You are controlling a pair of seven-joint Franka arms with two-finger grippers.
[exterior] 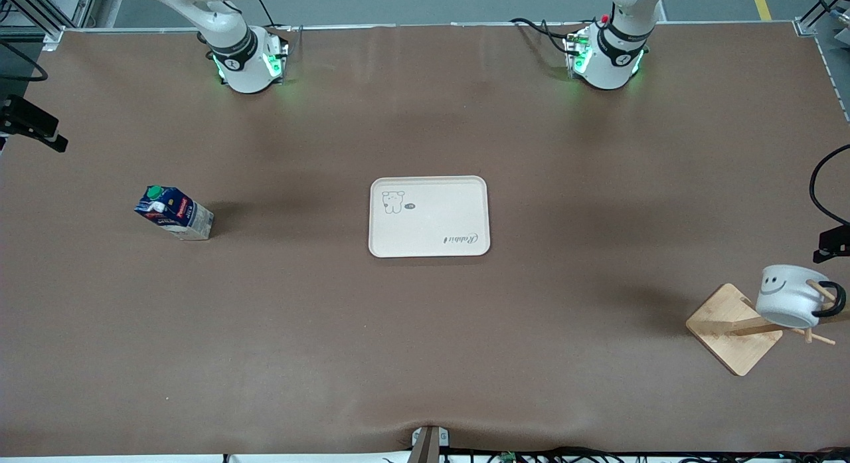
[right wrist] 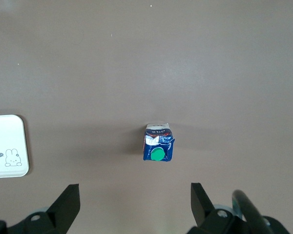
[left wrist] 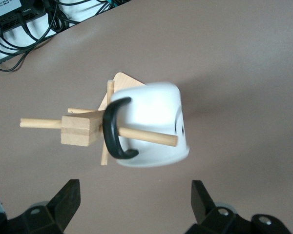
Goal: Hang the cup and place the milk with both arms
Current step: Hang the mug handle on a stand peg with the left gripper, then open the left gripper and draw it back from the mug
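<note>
White smiley mug (exterior: 790, 297) hanging on wooden peg rack (exterior: 734, 327). Both my grippers (left wrist: 134, 204) (right wrist: 134, 204) hovering wide open. Blue carton (exterior: 174, 212) standing off cream tray (exterior: 429, 216); risking tipping it if I grasp off-centre.

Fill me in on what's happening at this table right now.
Neither arm holds anything. The cup already hangs by its handle on a peg of the wooden rack at the left arm's end; the left gripper is open above it. The milk stands on the table toward the right arm's end, under the open right gripper. The tray at mid-table carries nothing.
</note>
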